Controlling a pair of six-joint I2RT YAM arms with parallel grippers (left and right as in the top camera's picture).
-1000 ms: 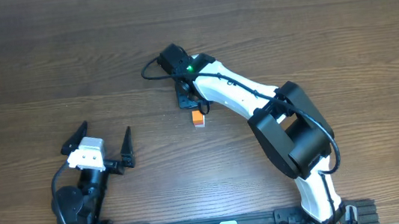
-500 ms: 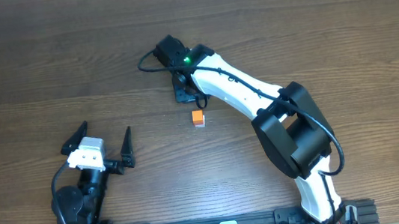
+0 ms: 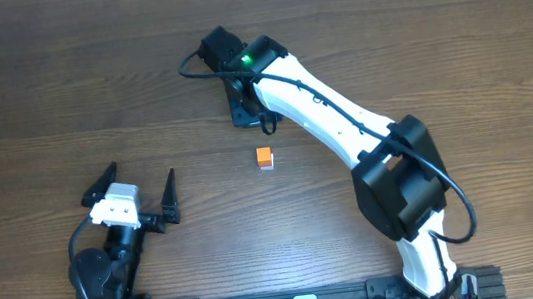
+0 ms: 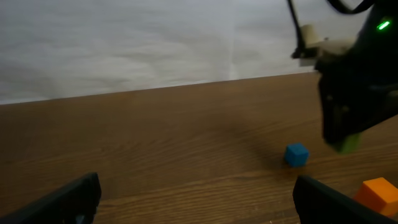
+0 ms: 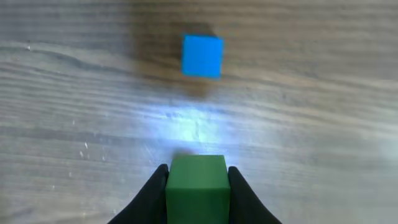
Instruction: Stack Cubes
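Right tool (image 5: 198,188) clamping green cube (image 5: 198,176), blue cube (image 5: 202,55) near, left tool (image 3: 140,187) spread wide

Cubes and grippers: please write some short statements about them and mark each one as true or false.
1. The right gripper is shut on the green cube. True.
2. The green cube rests on top of the blue cube. False: it is held in the right gripper, apart from the blue cube, which lies alone on the table.
3. The left gripper is open and holds nothing. True.
4. The orange cube is between the left gripper's fingers. False: it lies on the table, apart from both grippers.
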